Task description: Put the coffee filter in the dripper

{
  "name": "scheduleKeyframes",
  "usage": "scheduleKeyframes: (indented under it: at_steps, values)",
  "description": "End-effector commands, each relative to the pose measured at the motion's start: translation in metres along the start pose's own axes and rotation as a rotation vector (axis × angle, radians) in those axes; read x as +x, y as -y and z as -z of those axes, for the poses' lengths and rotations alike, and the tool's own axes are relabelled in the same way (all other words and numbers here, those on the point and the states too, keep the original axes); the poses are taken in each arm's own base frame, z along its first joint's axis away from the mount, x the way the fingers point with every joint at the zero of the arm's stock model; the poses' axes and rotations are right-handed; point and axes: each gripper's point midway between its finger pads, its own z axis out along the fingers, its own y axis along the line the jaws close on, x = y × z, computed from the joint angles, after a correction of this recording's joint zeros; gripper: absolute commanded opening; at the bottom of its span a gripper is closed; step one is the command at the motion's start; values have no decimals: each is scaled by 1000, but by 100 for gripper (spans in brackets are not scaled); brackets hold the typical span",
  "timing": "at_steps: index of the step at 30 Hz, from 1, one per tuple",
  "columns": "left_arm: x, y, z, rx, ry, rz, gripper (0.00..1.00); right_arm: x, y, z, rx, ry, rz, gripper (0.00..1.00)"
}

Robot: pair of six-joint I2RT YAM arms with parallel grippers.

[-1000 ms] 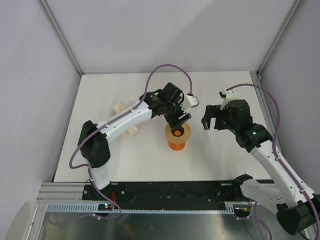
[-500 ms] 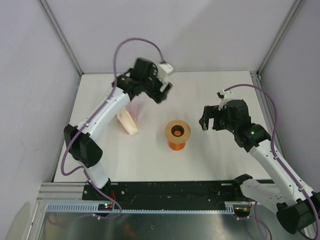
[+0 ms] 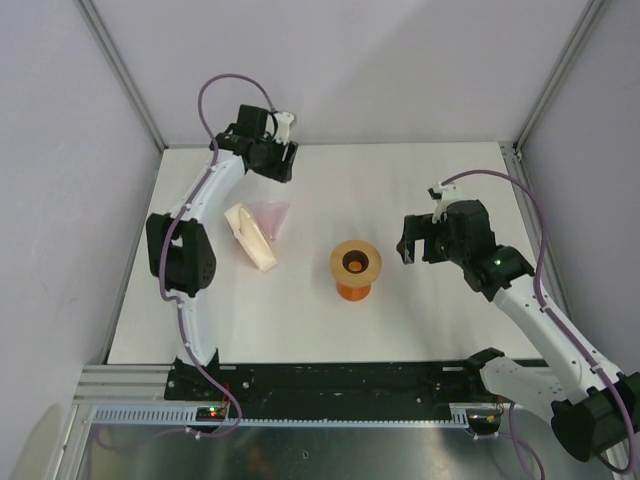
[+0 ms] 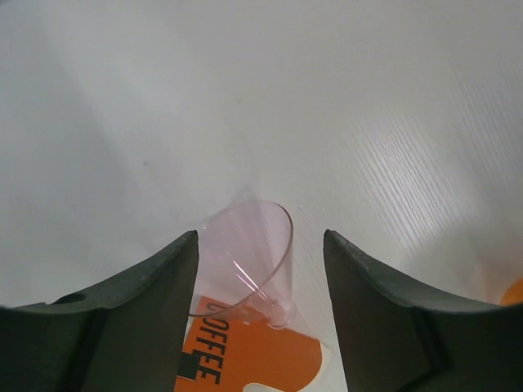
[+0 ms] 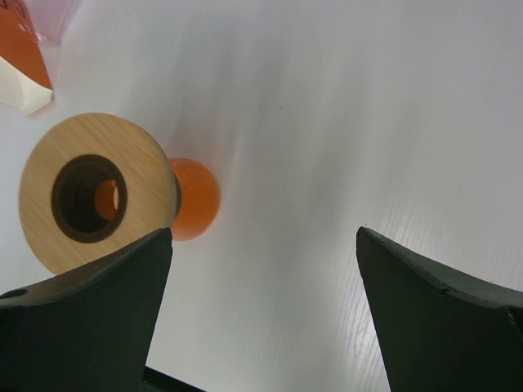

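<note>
Reaches far forward on the left side with the left arm, left gripper [image 3: 272, 165] tipped downward, its 2 fingers [image 4: 131, 318] parted with nothing between them. Holds the right arm bent at mid-reach, right gripper [image 3: 410, 245] aimed leftward, jaws spread wide, gripping nothing.

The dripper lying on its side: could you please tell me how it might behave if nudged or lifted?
Lying on its side with a round rim, the dripper would probably roll in an arc if nudged. Its thin see-through wall suggests light, fairly stiff plastic, likely smooth and slippery to grip.
</note>
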Motion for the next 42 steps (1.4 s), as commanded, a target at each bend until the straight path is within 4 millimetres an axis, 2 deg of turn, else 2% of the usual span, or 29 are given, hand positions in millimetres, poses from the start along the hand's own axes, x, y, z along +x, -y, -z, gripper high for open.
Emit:
scheduleKeyframes:
  at_steps: [1,5,14,20,25,29,31,36,38,42]
  values:
    - [5,32,22,187,30,-135,68,4,5,0,15,17,42,99]
    - [26,21,10,138,-38,-184,67,9,7,-5,18,5,54,99]
    - [69,20,-16,179,-175,-330,72,12,5,-11,2,-10,54,99]
    - [104,34,-25,268,-267,-393,72,14,7,-8,14,-14,49,99]
    - [113,40,-32,307,-287,-426,69,14,6,-7,11,-12,43,99]
    - [116,46,-34,340,-297,-458,56,14,6,-6,10,-11,41,99]
    - [117,49,-33,354,-297,-468,45,15,6,-6,12,-12,40,99]
    - [109,58,-25,377,-271,-466,7,17,7,-7,15,-19,35,99]
    - [102,61,-19,380,-251,-459,2,17,6,-7,12,-16,33,99]
    - [77,74,-3,372,-188,-466,0,14,2,-7,-8,-6,30,99]
